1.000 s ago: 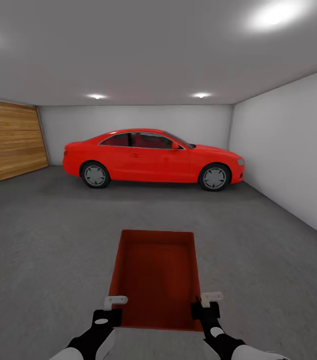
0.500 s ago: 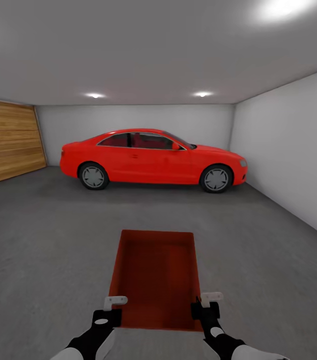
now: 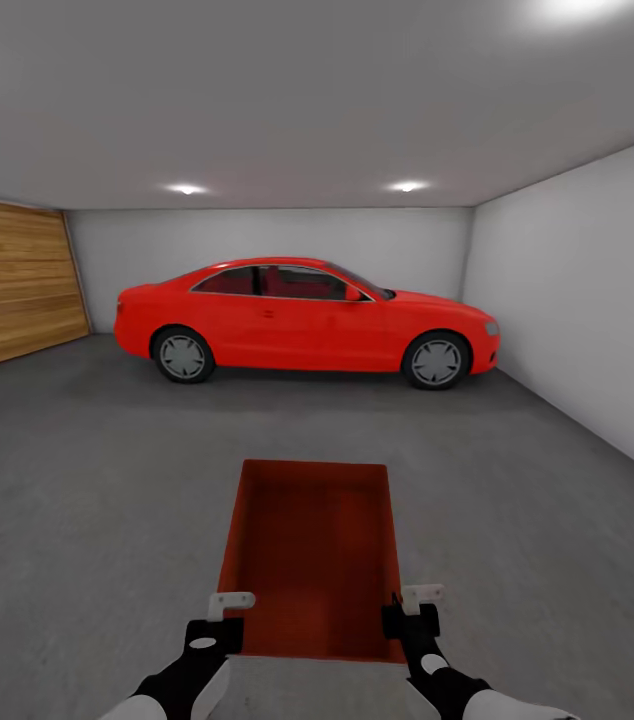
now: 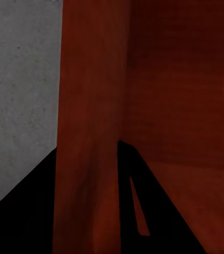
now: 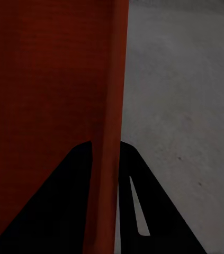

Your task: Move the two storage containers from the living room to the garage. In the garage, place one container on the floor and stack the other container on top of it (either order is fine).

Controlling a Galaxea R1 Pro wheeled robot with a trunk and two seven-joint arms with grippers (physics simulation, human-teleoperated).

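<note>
In the head view, one orange-red open-top storage container (image 3: 312, 550) hangs low in front of me over the dark grey garage floor (image 3: 87, 480). My left gripper (image 3: 219, 622) is shut on its near left wall and my right gripper (image 3: 409, 612) is shut on its near right wall. In the left wrist view the container wall (image 4: 90, 106) runs between the dark fingers of the left gripper (image 4: 90, 211). The right wrist view shows the container's other wall (image 5: 109, 106) clamped in the right gripper (image 5: 105, 211). Inside, the container is bare.
A glossy red car (image 3: 307, 320) stands side-on across the far end. A wooden roll-up door (image 3: 7, 285) lines the left side and a white wall (image 3: 587, 320) the right. Open concrete lies between me and the car.
The camera has moved a little closer to the car, which looks slightly larger. The container and both grippers hold the same place in the view.
</note>
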